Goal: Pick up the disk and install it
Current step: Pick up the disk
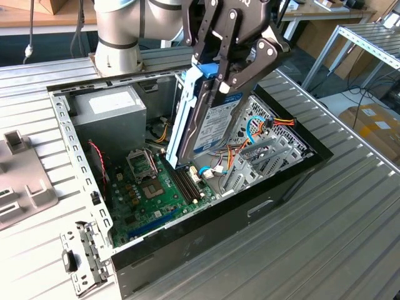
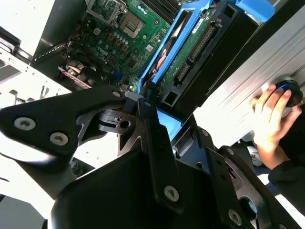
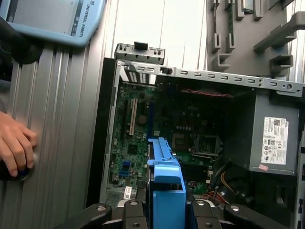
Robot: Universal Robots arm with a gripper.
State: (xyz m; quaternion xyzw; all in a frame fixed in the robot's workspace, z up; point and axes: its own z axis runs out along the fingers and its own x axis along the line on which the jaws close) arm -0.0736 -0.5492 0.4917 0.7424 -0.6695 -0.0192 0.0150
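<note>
Exterior view, upper centre: the disk is held on edge, slightly tilted, its blue rail end clamped between the closed fingers of the gripper. It is suspended over the motherboard inside the open computer case, apparently held upright to clear the drive cage.

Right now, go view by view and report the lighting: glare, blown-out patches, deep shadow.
Exterior view: uneven light, near-white glare on the table at the left, mild shadow inside the case under the disk. Second wrist view: the case frame is washed out white, and the tool holding the disk is a dark silhouette. First wrist view: the table glares pale beside the dim case interior.
</note>
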